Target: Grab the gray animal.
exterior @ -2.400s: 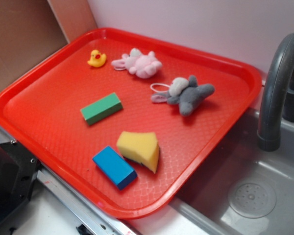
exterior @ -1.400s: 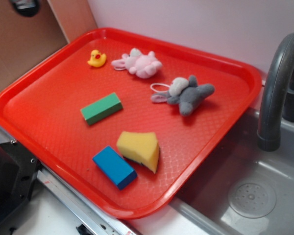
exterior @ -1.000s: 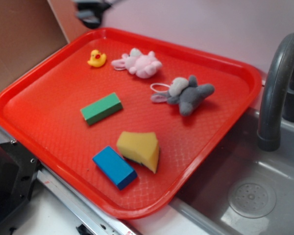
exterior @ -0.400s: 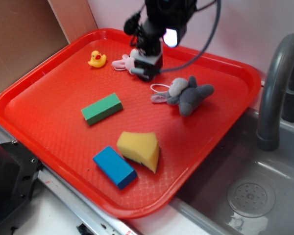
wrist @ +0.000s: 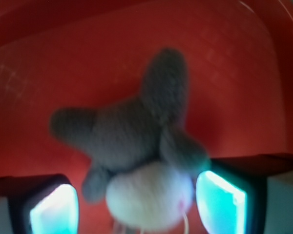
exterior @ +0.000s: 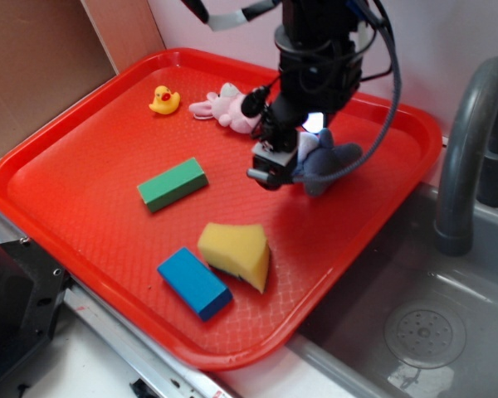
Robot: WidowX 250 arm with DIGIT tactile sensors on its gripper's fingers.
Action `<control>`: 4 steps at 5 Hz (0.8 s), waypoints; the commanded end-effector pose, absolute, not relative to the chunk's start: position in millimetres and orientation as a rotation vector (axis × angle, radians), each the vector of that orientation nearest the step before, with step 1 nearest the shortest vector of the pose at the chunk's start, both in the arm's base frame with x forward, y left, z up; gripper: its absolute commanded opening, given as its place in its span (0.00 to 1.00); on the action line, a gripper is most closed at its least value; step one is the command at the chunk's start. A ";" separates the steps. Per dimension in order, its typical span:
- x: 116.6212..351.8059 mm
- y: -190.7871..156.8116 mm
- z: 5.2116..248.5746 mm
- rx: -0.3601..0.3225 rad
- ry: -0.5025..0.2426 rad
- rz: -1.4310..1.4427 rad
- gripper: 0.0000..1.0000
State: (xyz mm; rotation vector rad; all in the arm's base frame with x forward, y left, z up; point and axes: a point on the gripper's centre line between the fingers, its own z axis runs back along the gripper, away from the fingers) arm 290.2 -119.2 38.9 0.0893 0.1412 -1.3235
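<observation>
The gripper point(exterior: 274, 168) hangs low over the red tray point(exterior: 83, 191), directly above the head end of the gray animal point(exterior: 330, 163), which lies on its side in the tray's far-right part, near the rim beside the sink point(exterior: 423, 332). In the wrist view the jaws stand wide, one pad point(wrist: 53, 207) to each side of the toy's pale head point(wrist: 149, 195), with the dark body and limbs spreading away ahead of them. Nothing is clamped yet; the pads look apart from the plush.

The main risk, as I judge it, is a shallow pinch. The jaws bracket the rounded head, not the thicker body, so a close made too high may only catch soft fur or an ear, and the toy could slip out on the lift. A descent that goes too far would press the fingertips into the tray and may skid the light toy sideways. The thin loop near the head could also snag one finger and drag the animal off line.

The pink plush animal point(exterior: 224, 108) lies just behind the arm; it seems far enough off, though a sideways drift during closing could nudge it. The yellow duck point(exterior: 163, 99), the green block point(exterior: 173, 183), the yellow sponge point(exterior: 235, 251) and the blue block point(exterior: 194, 282) lie well apart from the approach.
</observation>
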 end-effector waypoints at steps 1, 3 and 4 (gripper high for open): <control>291.1 -127.7 25.1 0.024 0.063 -1.320 0.00; 263.7 -76.7 83.5 0.062 -0.042 -1.002 0.00; 234.6 -51.1 130.8 0.233 -0.107 -0.742 0.00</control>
